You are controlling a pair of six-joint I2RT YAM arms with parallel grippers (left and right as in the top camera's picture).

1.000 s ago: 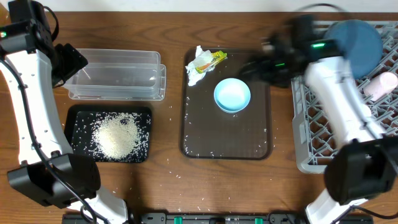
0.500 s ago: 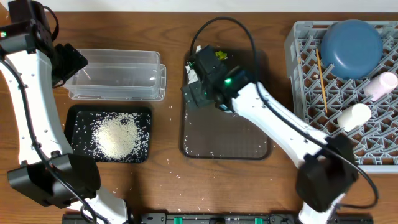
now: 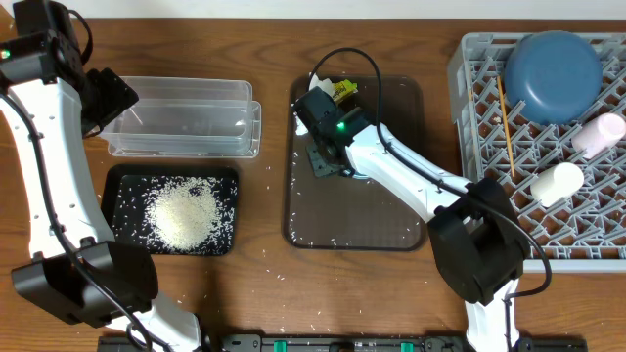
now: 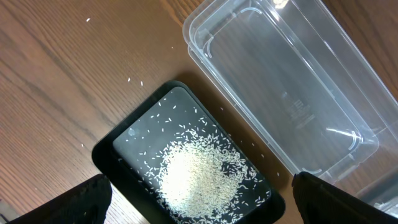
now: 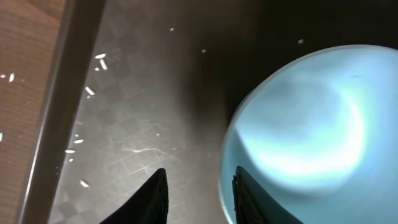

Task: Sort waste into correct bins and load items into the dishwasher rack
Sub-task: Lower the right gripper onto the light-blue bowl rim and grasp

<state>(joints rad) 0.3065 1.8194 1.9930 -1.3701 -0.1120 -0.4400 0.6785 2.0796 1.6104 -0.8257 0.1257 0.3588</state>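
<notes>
My right gripper [image 5: 199, 186] is down on the dark brown tray [image 3: 391, 220], its jaws straddling the rim of the small light-blue bowl [image 5: 311, 124]. One finger is inside the bowl and the other outside, with a gap still showing to the rim. In the overhead view the arm hides most of the bowl. A crumpled tissue [image 3: 317, 81] and a yellow wrapper [image 3: 342, 90] lie at the tray's back edge. My left gripper [image 4: 202, 205] hangs open, high above the black tray [image 4: 112, 149] of rice [image 4: 193, 174].
The clear tub [image 3: 186, 117] sits behind the black tray [image 3: 122, 186]. The grey rack [image 3: 489, 127] on the right holds the dark-blue bowl [image 3: 553, 64], a pink cup [image 3: 599, 132], a white cup [image 3: 556, 183] and chopsticks [image 3: 507, 127]. Stray rice grains dot the table.
My right arm swung from the rack to the brown tray and dropped onto the light-blue bowl. Its jaws narrowed around the rim. The left arm stayed put.
</notes>
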